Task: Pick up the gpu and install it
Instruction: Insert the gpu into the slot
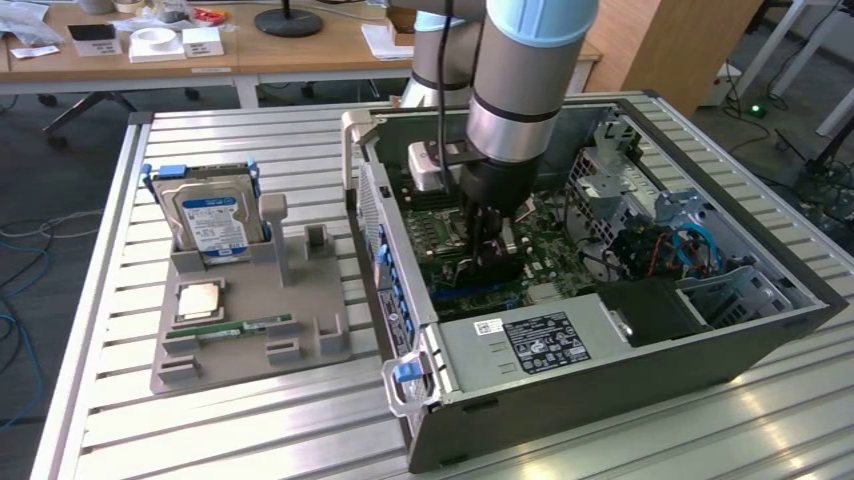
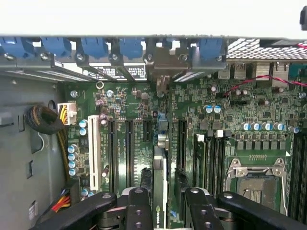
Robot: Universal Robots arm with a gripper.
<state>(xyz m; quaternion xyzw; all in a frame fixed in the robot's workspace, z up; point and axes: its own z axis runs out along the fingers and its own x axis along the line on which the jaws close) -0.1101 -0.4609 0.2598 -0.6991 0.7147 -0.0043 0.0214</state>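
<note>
Motherboard [image 2: 134,103] green; slot clips [image 2: 93,47] blue; one expansion slot [image 2: 94,151] white. Hard drive [image 1: 214,222] silver, blue-white label. Surface [image 1: 240,140] pale, slatted. Tool [image 2: 165,211] black.

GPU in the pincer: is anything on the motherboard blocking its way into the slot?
Nothing visible does. In the wrist view the GPU stands edge-on in the pincer, lined up along a motherboard slot, its bracket reaching the rear slot opening. Whether it is fully seated cannot be told.
</note>
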